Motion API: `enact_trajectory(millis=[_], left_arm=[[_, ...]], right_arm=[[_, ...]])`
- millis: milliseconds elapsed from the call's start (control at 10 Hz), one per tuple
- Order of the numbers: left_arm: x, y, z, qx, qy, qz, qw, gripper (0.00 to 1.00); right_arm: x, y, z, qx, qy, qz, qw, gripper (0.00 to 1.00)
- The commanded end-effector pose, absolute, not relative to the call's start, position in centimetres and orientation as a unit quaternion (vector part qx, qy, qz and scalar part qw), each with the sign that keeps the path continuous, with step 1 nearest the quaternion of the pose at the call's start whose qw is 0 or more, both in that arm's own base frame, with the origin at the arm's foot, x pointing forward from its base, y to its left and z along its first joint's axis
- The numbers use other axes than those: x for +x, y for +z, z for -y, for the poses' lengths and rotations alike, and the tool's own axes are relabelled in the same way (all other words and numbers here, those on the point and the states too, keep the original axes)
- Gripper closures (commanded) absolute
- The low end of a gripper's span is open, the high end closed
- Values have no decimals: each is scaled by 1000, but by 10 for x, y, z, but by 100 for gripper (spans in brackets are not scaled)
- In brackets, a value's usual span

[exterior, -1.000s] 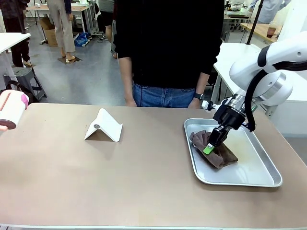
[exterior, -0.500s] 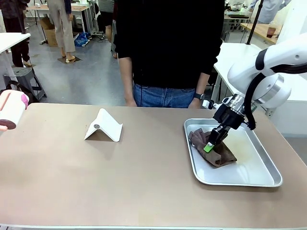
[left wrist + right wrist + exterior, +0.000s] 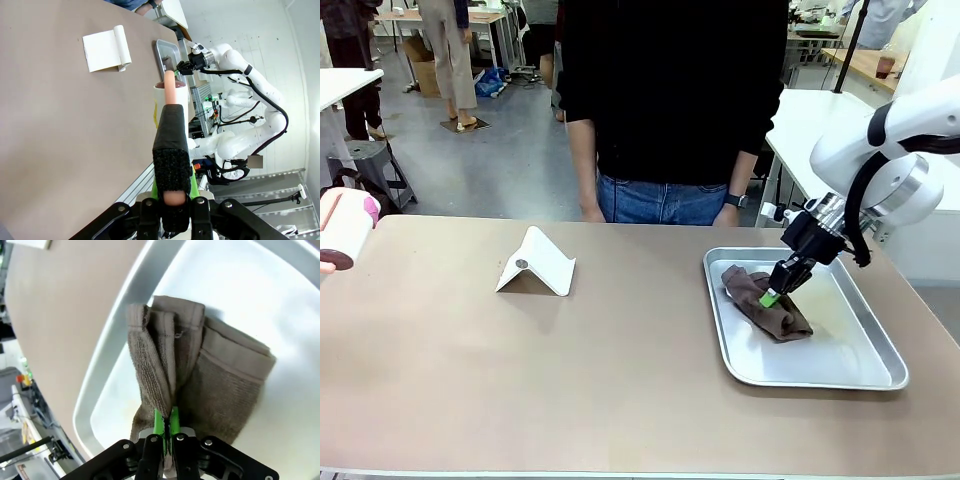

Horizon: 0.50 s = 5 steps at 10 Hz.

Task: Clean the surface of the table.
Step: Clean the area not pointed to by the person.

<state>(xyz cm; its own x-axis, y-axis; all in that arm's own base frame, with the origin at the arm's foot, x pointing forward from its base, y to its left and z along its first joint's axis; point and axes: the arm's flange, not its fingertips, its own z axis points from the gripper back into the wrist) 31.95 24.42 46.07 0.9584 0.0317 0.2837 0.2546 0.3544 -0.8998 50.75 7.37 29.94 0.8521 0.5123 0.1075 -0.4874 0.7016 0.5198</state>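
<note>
The tan-brown table (image 3: 570, 380) spreads across the front view. On its right stands a silver metal tray (image 3: 850, 362) with a crumpled brown cloth (image 3: 772, 312) inside. My right gripper (image 3: 776, 294) reaches down into the tray and is shut on a fold of that cloth (image 3: 200, 365), its green pads (image 3: 159, 421) pinched together on the fabric. My left gripper (image 3: 170, 115) is shut on a pink-and-white object (image 3: 171, 87), which also pokes in at the left edge of the front view as a pink-and-white object (image 3: 342, 230) above the table.
A white folded stand (image 3: 537, 262) sits on the table left of centre. A person in a dark top stands at the far edge, hands (image 3: 592, 213) by the table. White-topped tables stand behind to the right.
My right gripper has shifted right and toward the far side of the tray, pulling the brown cloth with it and bunching it. The left side has not moved.
</note>
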Motion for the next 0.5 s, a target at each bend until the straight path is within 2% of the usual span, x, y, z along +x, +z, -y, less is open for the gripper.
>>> enact_trajectory(millis=[0,400], left_arm=[[317,464,-241,-562,-65,129,814,78],[317,464,-241,-562,-65,129,814,78]], right_arm=[[514,300,-63,246,242,-16,938,100],[524,316,-15,234,185,9,954,100]])
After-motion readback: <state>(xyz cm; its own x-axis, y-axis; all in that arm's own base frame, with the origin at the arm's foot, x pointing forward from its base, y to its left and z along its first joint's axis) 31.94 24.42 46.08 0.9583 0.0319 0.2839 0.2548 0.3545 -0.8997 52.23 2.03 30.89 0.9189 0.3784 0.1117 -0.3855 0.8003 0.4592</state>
